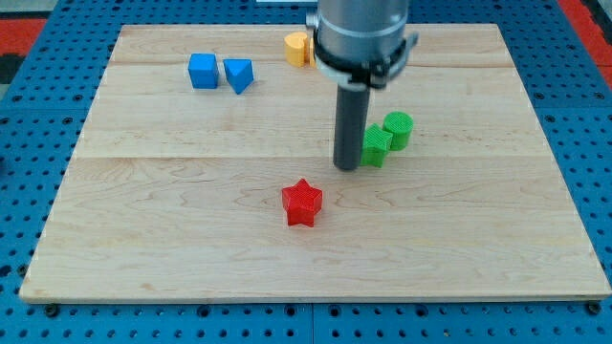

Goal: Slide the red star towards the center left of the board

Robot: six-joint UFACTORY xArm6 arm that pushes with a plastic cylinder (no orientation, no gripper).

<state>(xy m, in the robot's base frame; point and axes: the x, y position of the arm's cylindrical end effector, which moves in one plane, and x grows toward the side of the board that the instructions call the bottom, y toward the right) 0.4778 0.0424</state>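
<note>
Dark rod hanging straight down from a grey cylindrical arm housing (363, 33) entering at the view's top, upright with no visible tilt. My tip (346, 167) resting on the pale wooden board (143, 220) a little right of the board's middle. No claw on this arm, just the bare rod, so nothing spread, pressed together or pinching.

Red star (302, 203) lying flat on the board at about 7 o'clock from my tip, near but apart from it, slightly below and left of the board's middle. One point of the star aimed toward 12 o'clock; no long axis to speak of, roughly as wide as tall.

Two green blocks just at 3 o'clock of the rod: a ribbed green star (375, 147) nearly touching the rod, and a green cylinder (398, 129) at its upper right, touching it.

Blue cube (203, 71) and a blue angular block (238, 74) side by side toward 10 o'clock, well apart from the star. Yellow block (297, 47) at 11 o'clock near the top edge, partly hidden behind the arm housing.
</note>
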